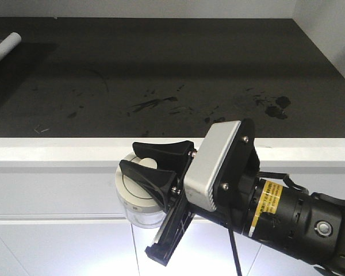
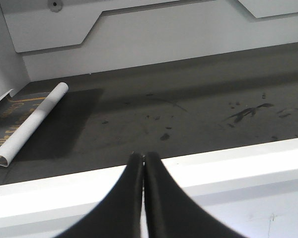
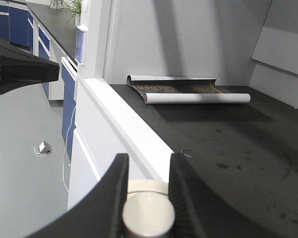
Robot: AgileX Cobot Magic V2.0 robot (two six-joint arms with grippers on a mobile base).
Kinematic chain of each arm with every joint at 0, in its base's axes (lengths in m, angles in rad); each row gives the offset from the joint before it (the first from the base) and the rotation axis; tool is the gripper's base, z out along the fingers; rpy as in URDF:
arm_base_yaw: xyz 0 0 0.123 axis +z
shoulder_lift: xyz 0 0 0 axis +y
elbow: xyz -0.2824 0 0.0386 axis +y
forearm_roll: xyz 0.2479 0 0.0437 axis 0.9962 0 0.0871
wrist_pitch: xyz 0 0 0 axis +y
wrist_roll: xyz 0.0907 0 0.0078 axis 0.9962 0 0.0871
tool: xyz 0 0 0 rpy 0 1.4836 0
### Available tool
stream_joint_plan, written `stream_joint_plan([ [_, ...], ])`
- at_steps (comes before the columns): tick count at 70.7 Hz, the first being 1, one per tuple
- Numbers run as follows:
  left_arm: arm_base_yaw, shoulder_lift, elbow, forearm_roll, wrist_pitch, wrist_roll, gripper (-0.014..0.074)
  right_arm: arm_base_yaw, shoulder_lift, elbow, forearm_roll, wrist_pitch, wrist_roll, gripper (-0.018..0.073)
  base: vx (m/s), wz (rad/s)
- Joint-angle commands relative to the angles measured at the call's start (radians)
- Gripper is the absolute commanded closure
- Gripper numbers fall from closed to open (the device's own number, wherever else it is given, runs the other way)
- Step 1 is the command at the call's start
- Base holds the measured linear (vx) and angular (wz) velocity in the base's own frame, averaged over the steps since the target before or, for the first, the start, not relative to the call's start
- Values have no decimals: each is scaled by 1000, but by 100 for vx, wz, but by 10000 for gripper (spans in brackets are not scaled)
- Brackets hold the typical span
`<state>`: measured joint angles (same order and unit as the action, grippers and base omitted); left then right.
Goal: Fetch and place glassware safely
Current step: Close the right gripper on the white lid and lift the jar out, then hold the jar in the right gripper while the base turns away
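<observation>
The right gripper (image 1: 129, 157) is pinching the upright jar (image 1: 139, 214) by its lid knob (image 3: 148, 215), just short of the counter (image 1: 161, 69), whose dark top is lying beyond. The left gripper (image 2: 143, 158) is pressed together, empty.

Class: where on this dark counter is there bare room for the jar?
The dark counter is bare across centre and right, between white front edge and back wall. The far-left corner is crowded by a rolled poster. The right gripper holds the jar before the edge.

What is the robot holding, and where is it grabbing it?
The right gripper pinches the glass jar by its lid's knob; the left gripper holds nothing.
</observation>
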<state>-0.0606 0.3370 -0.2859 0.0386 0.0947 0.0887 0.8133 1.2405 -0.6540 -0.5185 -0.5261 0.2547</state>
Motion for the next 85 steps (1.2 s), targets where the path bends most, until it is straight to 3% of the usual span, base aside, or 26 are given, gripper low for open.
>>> stream_joint_plan([
  [1, -5, 7, -25, -7, -70, -2, 603, -1, -30, -28, 20, -86, -3, 563, 0, 0],
  [64, -5, 7, -25, -7, -70, -2, 603, -1, -29, -28, 18, -86, -3, 563, 0, 1],
  [85, -5, 7, -25, -7, -70, -2, 603, -1, -29, -28, 18, -86, -3, 563, -2, 28],
])
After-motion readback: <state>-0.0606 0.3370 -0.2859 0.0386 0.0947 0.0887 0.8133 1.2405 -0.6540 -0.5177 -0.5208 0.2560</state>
